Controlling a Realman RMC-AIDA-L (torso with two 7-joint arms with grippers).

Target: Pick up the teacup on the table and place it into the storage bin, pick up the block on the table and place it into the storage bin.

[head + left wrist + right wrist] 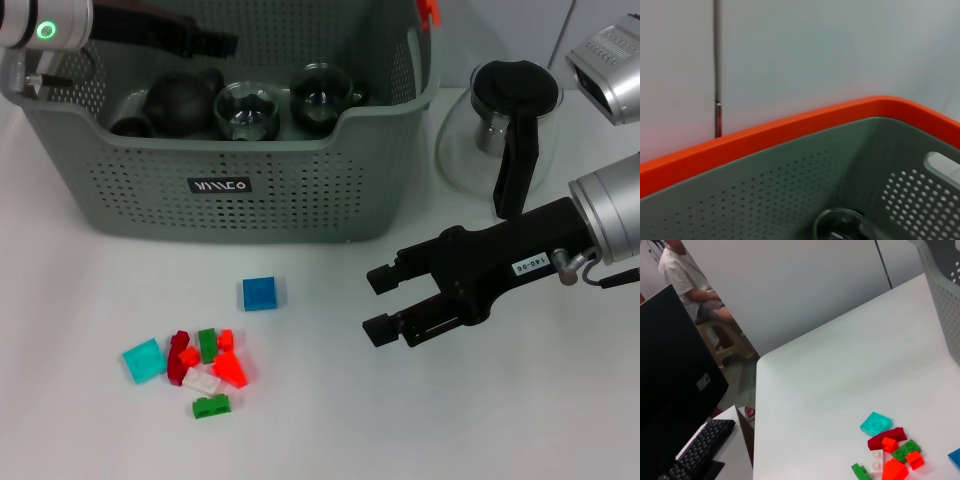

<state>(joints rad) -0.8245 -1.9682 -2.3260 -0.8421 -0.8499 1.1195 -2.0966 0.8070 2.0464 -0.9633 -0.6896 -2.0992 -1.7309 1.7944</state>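
The storage bin (300,190) stands at the back of the white table and holds several cups, among them a glass teacup (248,108) and a dark one (185,100). No teacup shows on the table itself. My left gripper (205,42) hovers over the bin's back left part; its wrist view looks down at the bin's orange rim (765,132) and one cup (840,227) inside. A blue block (262,293) lies alone in front of the bin. My right gripper (378,302) hangs open and empty to the right of that block, above the table.
A pile of small blocks (205,365), with a cyan one (145,360) at its left, lies near the front; the pile (887,450) shows in the right wrist view too. A glass pitcher with a black lid (500,130) stands right of the bin.
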